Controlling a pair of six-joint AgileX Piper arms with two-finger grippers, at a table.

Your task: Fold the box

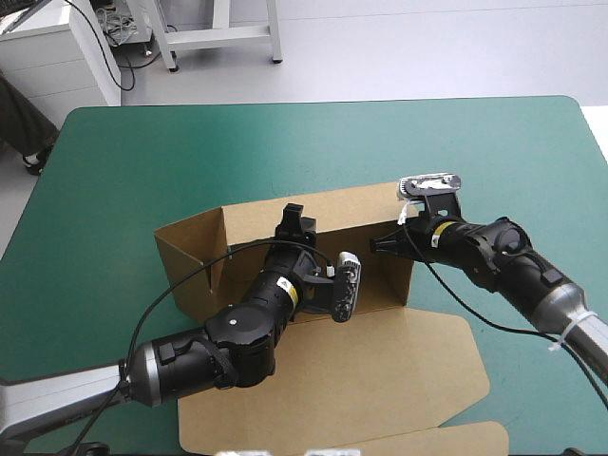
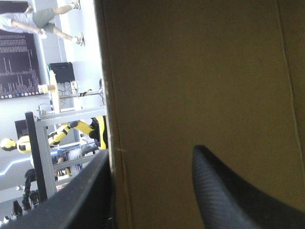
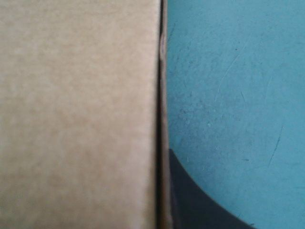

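The brown box [image 1: 399,370] stands mid-table as an open tray, walls raised, with its lid lying flat toward the front edge. My left gripper [image 1: 294,220] reaches into the tray and straddles the top of the rear wall [image 2: 200,71]. It is open, one black finger on each side [image 2: 151,152]. My right gripper [image 1: 382,245] is at the tray's right wall. There one black finger [image 3: 200,200] presses against the wall's edge [image 3: 76,114]. The other finger is hidden behind the board, so it is shut on the wall.
The teal-green cover [image 1: 285,142] stretches wide behind the box and to its right [image 1: 532,171]. The flat lid and its front flap [image 1: 427,439] reach nearly to the table's near edge. My left arm is held above the tray's floor.
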